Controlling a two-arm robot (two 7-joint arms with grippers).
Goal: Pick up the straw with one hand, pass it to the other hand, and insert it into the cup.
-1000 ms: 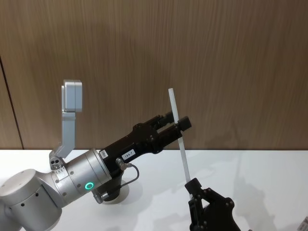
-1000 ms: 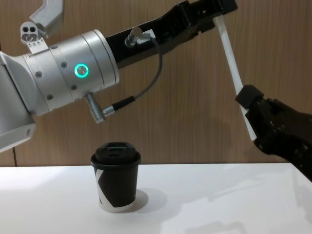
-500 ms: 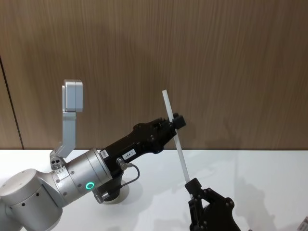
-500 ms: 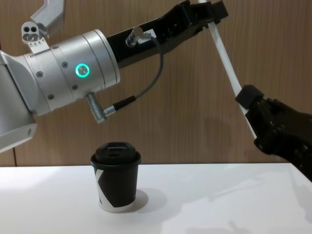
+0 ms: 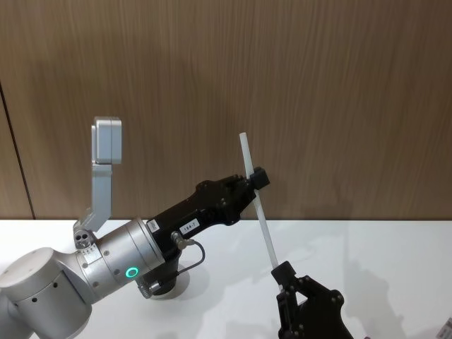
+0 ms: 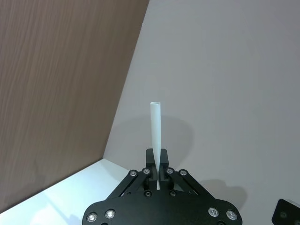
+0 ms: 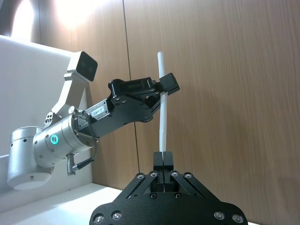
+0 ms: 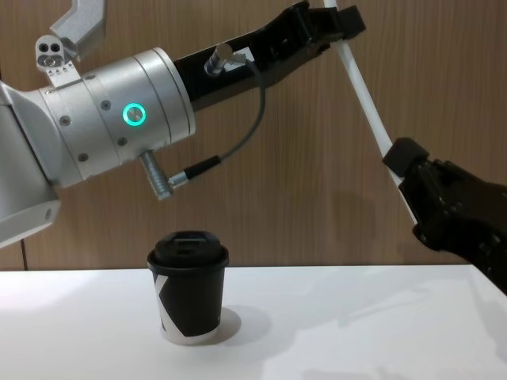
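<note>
The white straw (image 5: 263, 219) stands tilted in the air, held at two places. My left gripper (image 5: 256, 178), on the silver arm with the green ring light, is shut on the straw (image 8: 368, 95) near its upper end. My right gripper (image 5: 282, 277) is shut on its lower part, with a short length showing below the fingers in the chest view. The left wrist view looks along the straw (image 6: 156, 136) rising from between the left gripper (image 6: 157, 161) fingers. The black cup (image 8: 188, 289) with its lid stands on the table, below the left arm.
The white table (image 8: 341, 332) runs up to a wood-panelled wall. A dark cable (image 8: 238, 142) hangs from the left arm above the cup. A silver-grey bracket (image 5: 104, 166) rises behind the left arm.
The left gripper's fingers, open around the straw a second ago, have shut on it. The straw's top end has shifted slightly left. The right gripper has kept its place.
</note>
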